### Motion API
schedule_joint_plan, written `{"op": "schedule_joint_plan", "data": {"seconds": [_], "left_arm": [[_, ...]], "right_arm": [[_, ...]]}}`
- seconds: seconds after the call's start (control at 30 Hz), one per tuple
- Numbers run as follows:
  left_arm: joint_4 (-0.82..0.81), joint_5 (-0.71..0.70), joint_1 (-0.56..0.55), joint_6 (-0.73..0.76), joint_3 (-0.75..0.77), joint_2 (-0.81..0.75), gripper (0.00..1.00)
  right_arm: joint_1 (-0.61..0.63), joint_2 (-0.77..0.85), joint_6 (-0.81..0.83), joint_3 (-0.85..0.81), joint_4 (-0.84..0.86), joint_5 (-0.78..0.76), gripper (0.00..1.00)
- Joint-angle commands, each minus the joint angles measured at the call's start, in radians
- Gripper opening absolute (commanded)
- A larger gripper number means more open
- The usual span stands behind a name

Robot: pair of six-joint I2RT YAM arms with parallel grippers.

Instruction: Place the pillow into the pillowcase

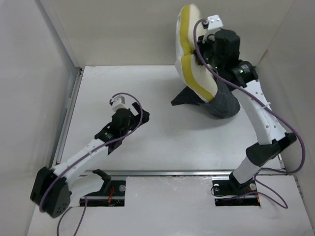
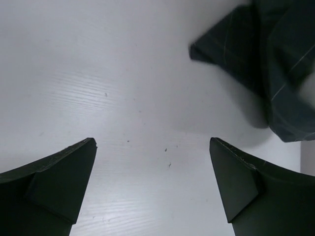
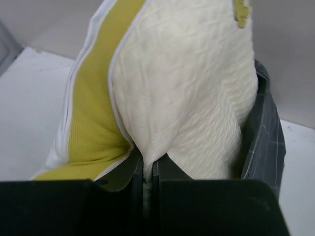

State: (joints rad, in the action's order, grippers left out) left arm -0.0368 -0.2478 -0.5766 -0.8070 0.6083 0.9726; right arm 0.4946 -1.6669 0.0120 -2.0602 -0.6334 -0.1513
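The cream-yellow pillow (image 1: pixel 193 54) with its bright yellow edge band stands up at the back right, its lower end inside the dark grid-patterned pillowcase (image 1: pixel 221 101). My right gripper (image 1: pixel 206 51) is shut on a pinch of the pillow's cream fabric (image 3: pixel 147 152), holding it raised. In the right wrist view the pillowcase (image 3: pixel 266 142) wraps the pillow's right side. My left gripper (image 1: pixel 133 112) is open and empty, low over the table left of the pillowcase. The left wrist view shows a pillowcase corner (image 2: pixel 236 44) ahead at the upper right.
White walls close in the table (image 1: pixel 123 88) on the left, back and right. A metal rail (image 1: pixel 66 118) runs along the left edge. The arm bases (image 1: pixel 231 189) sit at the near edge.
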Motion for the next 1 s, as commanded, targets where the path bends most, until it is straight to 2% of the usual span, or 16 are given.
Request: {"op": "schedule_joint_plan", "data": {"seconds": [0.0,0.07,0.1,0.27,0.33,0.37,0.43,0.5,0.63,0.73,0.87,0.97], "left_arm": [[-0.263,0.178,-0.006,0.066,0.102,0.206,1.0],[-0.372,0.246,-0.006,0.081,0.166,0.32,1.0],[-0.405,0.325,0.003,0.091,0.203,0.421,1.0],[-0.619,0.485,0.029,0.1,0.421,0.682,1.0],[-0.666,0.572,0.044,0.1,0.488,0.818,1.0],[-0.675,0.594,0.055,0.086,0.567,0.866,1.0],[-0.675,0.707,0.055,0.086,0.646,0.952,1.0],[-0.675,0.76,0.055,0.074,0.725,1.047,1.0],[-0.651,0.722,0.029,0.107,0.734,1.101,1.0],[-0.575,0.628,0.004,0.189,0.769,1.127,1.0],[-0.589,0.644,-0.015,0.203,0.832,1.183,1.0],[-0.513,0.644,-0.025,0.224,0.936,1.25,1.0]], "right_arm": [[0.021,0.022,0.026,-0.061,0.023,0.033,0.0],[-0.001,0.022,0.026,-0.072,0.012,0.053,0.0],[-0.001,0.013,0.026,-0.081,0.012,0.064,0.0],[-0.022,0.004,0.026,-0.133,-0.006,0.116,0.0],[-0.033,0.004,0.035,-0.173,-0.031,0.15,0.0],[-0.033,0.004,0.036,-0.187,-0.031,0.166,0.0],[-0.042,0.004,0.036,-0.221,-0.055,0.177,0.0],[-0.042,0.004,0.036,-0.232,-0.055,0.177,0.0],[-0.042,0.013,0.045,-0.264,-0.055,0.203,0.0],[-0.042,0.003,0.045,-0.299,-0.066,0.203,0.0],[-0.042,0.002,0.045,-0.31,-0.077,0.226,0.0],[-0.042,0.013,0.045,-0.31,-0.086,0.226,0.0]]}}
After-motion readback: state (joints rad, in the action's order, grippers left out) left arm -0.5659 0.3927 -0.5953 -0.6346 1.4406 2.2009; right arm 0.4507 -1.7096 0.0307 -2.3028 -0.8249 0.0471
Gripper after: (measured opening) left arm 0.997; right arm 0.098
